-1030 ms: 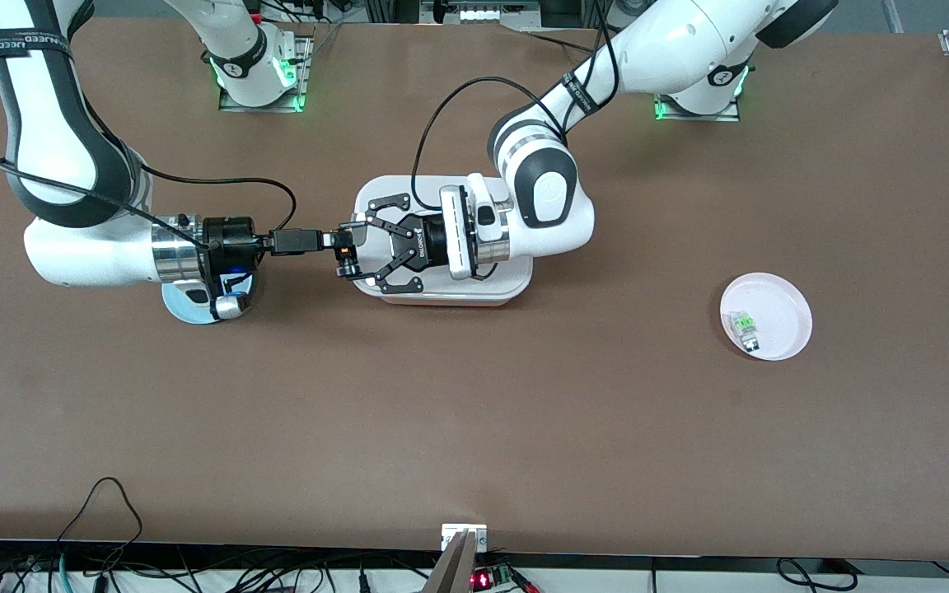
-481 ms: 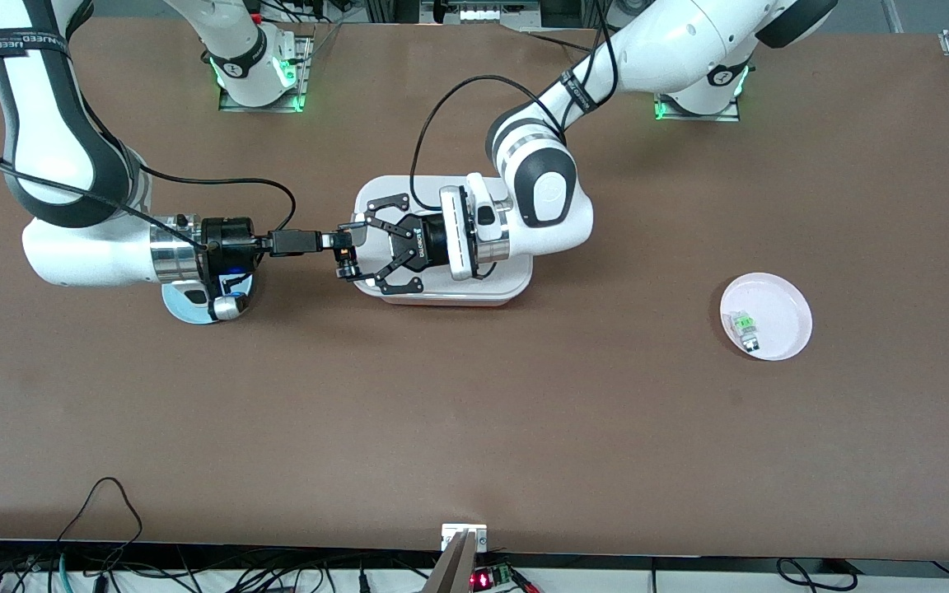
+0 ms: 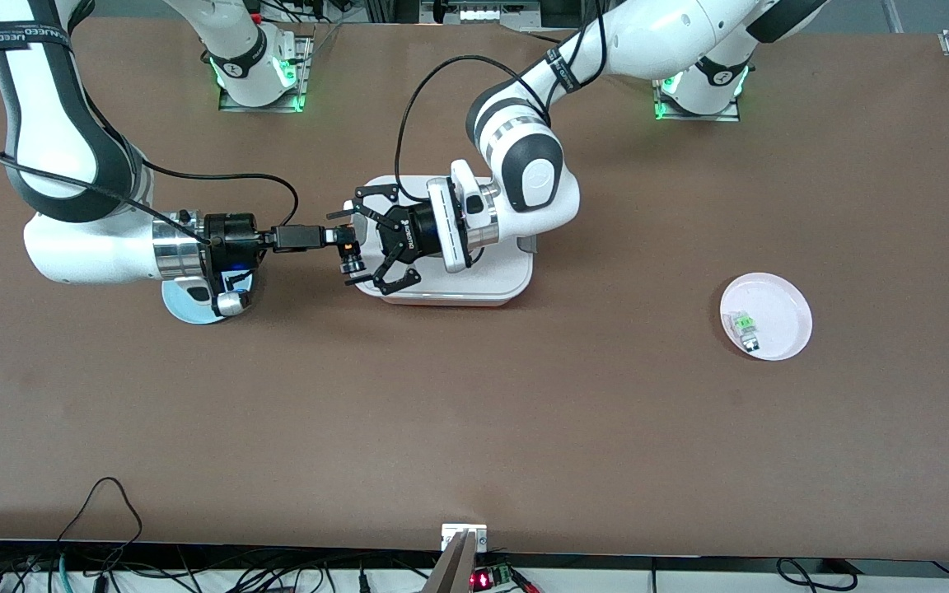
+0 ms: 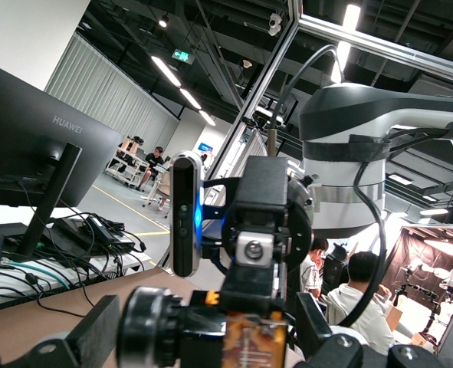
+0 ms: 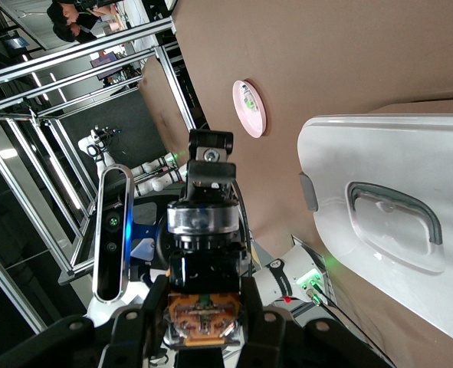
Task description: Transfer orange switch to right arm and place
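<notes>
The orange switch [image 3: 348,254], a tiny black part with an orange face, is held in the air at the white box's edge toward the right arm's end. My right gripper [image 3: 338,240] is shut on it. In the right wrist view the switch [image 5: 203,318] sits between that gripper's [image 5: 203,328] fingers [image 5: 146,326]. My left gripper [image 3: 344,249] is open, its fingers spread wide on either side of the switch without touching it. In the left wrist view the switch [image 4: 245,337] shows close up between the spread fingers [image 4: 96,330] of the left gripper [image 4: 207,337].
A white lidded box [image 3: 483,284] lies under the left gripper; it also shows in the right wrist view [image 5: 379,153]. A pink plate [image 3: 783,301] toward the left arm's end holds a pale part with a green top [image 3: 745,325]. A small bluish disc [image 3: 182,306] lies under the right wrist.
The left arm has turned its open gripper a little. The right gripper has stayed shut on the switch.
</notes>
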`<state>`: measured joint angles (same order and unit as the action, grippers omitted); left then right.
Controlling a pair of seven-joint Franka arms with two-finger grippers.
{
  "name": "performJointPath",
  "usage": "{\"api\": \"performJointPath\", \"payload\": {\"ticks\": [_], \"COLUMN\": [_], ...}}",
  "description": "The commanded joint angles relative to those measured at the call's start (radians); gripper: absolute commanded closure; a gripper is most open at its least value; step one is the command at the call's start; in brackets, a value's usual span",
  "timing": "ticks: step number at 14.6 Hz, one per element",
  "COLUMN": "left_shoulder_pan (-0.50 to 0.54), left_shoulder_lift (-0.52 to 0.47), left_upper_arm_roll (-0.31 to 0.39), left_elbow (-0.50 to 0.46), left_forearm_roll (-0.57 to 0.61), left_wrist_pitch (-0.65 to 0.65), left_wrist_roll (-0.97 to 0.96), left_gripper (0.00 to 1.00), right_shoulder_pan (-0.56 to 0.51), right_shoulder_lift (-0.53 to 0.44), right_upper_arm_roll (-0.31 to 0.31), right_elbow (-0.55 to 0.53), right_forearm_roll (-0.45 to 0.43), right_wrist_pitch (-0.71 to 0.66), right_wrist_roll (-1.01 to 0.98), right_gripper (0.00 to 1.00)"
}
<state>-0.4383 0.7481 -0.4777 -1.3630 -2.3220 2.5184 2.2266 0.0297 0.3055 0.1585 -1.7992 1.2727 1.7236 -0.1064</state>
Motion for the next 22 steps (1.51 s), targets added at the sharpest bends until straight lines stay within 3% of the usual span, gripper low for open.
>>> {"api": "performJointPath", "payload": {"ticks": [1,5,7,12,15,17,19,22], "left_shoulder_pan": [0.007,0.03,0.038,0.067,0.085,0.114,0.136,0.19], "left_shoulder_lift": [-0.033,-0.047,-0.084,-0.168,-0.168,-0.168,-0.162,-0.159], "left_upper_arm_roll": [0.005,0.001,-0.001,-0.006,-0.004,-0.006,-0.004,-0.004], "left_elbow": [-0.021,-0.037,-0.089,-0.205,-0.205,-0.205,-0.214,-0.212], "left_forearm_roll": [-0.033,-0.034,-0.036,-0.036,-0.019,0.054,0.088,0.237], "left_wrist_pitch": [0.019,0.017,0.014,0.005,0.005,-0.007,-0.091,-0.173], "left_wrist_roll": [0.035,0.03,0.024,0.019,0.016,0.012,-0.028,-0.155], "left_gripper": [0.0,0.0,0.0,0.0,0.0,0.0,0.0,0.0], "right_shoulder_pan": [-0.002,-0.005,-0.008,-0.022,-0.043,-0.05,-0.06,-0.074], "right_shoulder_lift": [-0.025,-0.036,-0.046,-0.063,-0.077,-0.079,-0.079,-0.083], "right_upper_arm_roll": [0.001,-0.004,-0.008,-0.027,-0.027,-0.027,-0.025,-0.025], "right_elbow": [-0.014,-0.012,-0.012,-0.012,-0.012,-0.012,-0.012,-0.012], "right_forearm_roll": [-0.001,-0.004,-0.006,-0.114,-0.289,-0.419,-0.554,-0.819], "right_wrist_pitch": [-0.001,0.004,0.005,-0.001,-0.004,0.002,0.01,0.039], "right_wrist_roll": [-0.01,-0.006,-0.004,-0.006,-0.007,-0.016,-0.015,-0.016], "right_gripper": [0.66,0.66,0.68,0.76,0.76,0.76,0.76,0.76]}}
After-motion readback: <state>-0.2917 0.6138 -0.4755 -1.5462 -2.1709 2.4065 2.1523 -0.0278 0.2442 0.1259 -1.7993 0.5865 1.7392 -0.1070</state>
